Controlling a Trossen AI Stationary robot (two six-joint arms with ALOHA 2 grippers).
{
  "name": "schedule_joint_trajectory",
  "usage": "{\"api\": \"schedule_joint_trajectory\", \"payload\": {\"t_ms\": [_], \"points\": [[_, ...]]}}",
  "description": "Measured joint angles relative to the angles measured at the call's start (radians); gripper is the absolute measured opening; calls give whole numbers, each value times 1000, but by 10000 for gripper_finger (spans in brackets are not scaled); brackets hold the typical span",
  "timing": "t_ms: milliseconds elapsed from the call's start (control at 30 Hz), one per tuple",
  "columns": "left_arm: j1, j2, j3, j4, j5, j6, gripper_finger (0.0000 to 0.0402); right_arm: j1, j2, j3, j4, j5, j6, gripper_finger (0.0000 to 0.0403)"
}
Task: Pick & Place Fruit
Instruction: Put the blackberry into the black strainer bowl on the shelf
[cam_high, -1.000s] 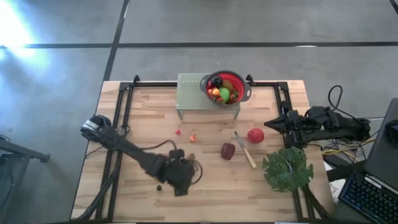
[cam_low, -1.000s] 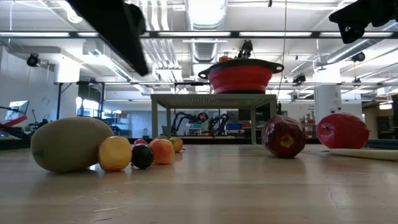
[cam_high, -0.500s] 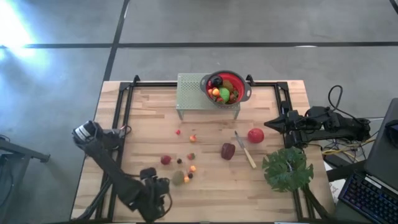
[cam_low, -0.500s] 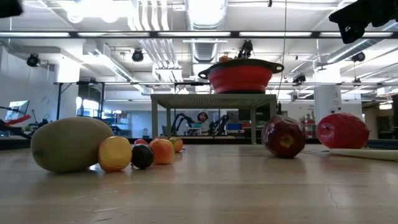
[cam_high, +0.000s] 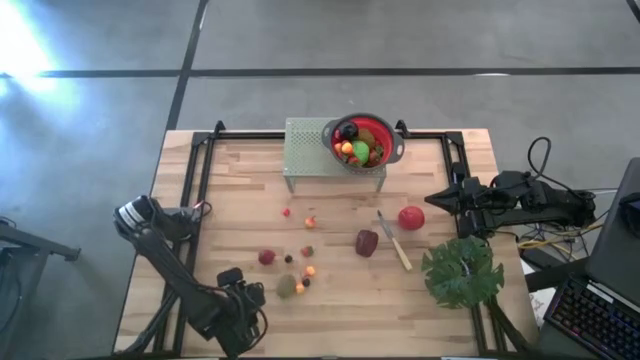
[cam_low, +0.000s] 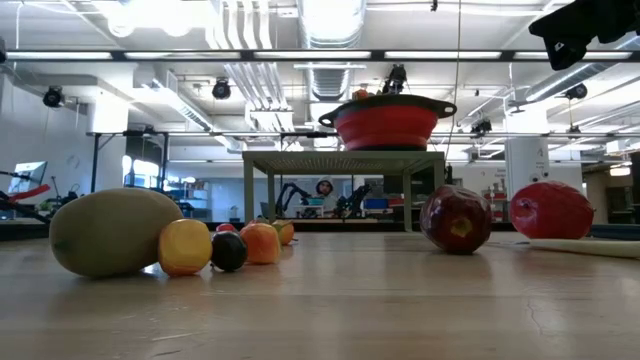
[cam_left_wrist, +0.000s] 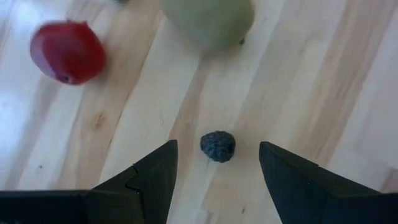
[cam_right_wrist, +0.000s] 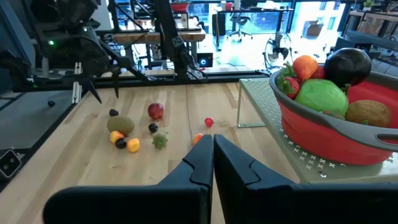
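My left gripper (cam_left_wrist: 217, 149) is open near the table's near edge (cam_high: 243, 308), pointing down, with a finger on each side of a small dark berry (cam_left_wrist: 217, 146) that lies on the wood; it touches nothing. Beyond the berry lie a kiwi (cam_high: 287, 286) and a red fruit (cam_high: 266, 257), with small orange pieces (cam_high: 310, 270) around them. A dark maroon fruit (cam_high: 367, 242) and a red apple (cam_high: 410, 217) rest farther right. The red colander (cam_high: 363, 140) on its perforated stand holds a green apple (cam_right_wrist: 320, 96) and other fruit. My right gripper (cam_right_wrist: 213, 155) waits shut at the right edge (cam_high: 462, 205).
A slim knife (cam_high: 393, 240) lies between the maroon fruit and the red apple. A big green leaf (cam_high: 462, 272) sits at the near right corner. Two small fruits (cam_high: 286, 212) lie in front of the stand (cam_high: 310, 150). Black rails run along the table's sides.
My left arm has swung from above the kiwi cluster toward the table's near left edge, uncovering those fruits, and has left the low view. The fruits have stayed where they were.
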Motion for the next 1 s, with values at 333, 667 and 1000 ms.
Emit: {"api": "schedule_joint_trajectory", "payload": {"t_ms": [333,667,1000], "points": [[10,0,-144,145,84,-35,231,0,0,0,0,0,0,8],[17,-2,-230,307,84,5,231,0,0,0,0,0,0,8],[28,-2,-234,323,38,82,231,0,0,0,0,0,0,8]]}}
